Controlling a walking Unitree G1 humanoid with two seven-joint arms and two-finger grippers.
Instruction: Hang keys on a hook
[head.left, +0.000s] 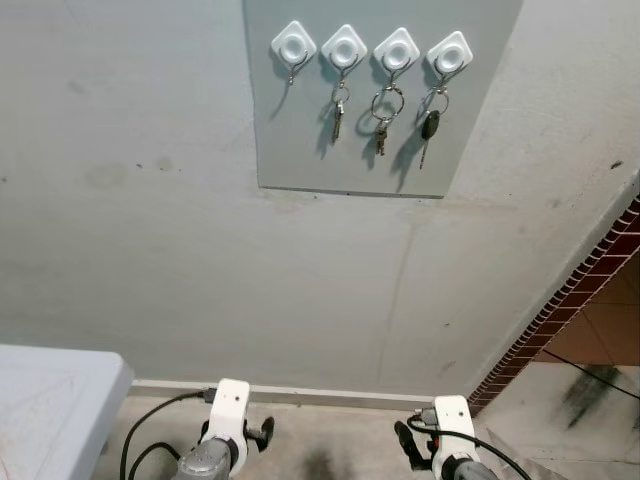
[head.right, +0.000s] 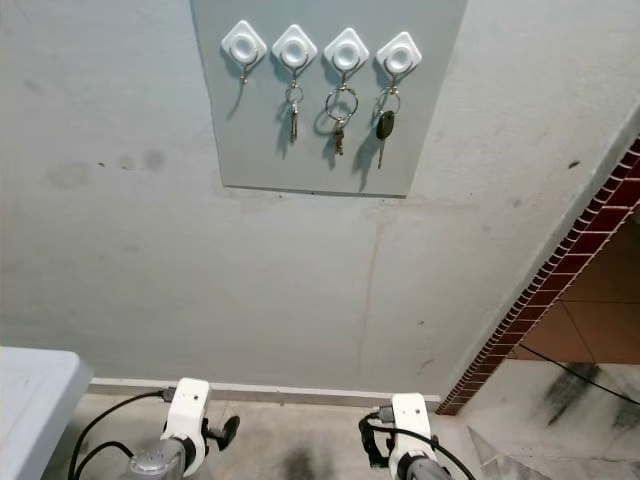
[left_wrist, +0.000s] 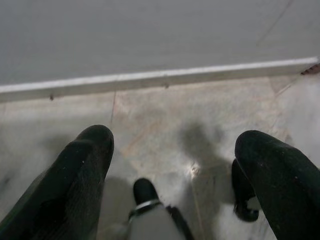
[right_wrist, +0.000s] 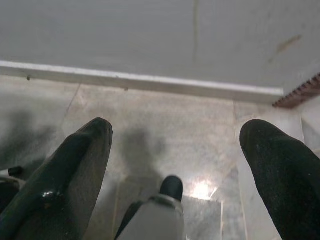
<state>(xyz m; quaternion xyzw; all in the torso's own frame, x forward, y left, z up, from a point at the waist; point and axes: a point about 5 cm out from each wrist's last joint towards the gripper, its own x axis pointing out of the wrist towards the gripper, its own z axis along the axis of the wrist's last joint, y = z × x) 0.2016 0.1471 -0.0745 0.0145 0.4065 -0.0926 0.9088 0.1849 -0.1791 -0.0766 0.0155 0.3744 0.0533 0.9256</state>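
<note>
High on the wall hangs a grey panel (head.left: 300, 150) with a row of white diamond-shaped hooks. The leftmost hook (head.left: 293, 45) is bare. A small silver key (head.left: 339, 112) hangs from the second hook, a key ring with keys (head.left: 384, 112) from the third, and a black-headed key (head.left: 430, 128) from the fourth. Both arms hang low near the floor, far below the panel. My left gripper (left_wrist: 175, 145) is open over the floor tiles, with nothing between its fingers. My right gripper (right_wrist: 177, 132) is open too and holds nothing.
A pale table corner (head.left: 50, 400) juts in at the lower left. A white skirting board (head.left: 330, 395) runs along the wall's foot. On the right, a brick-edged wall corner (head.left: 560, 310) slants down, with a tiled floor and a dark cable (head.left: 600, 375) beyond it.
</note>
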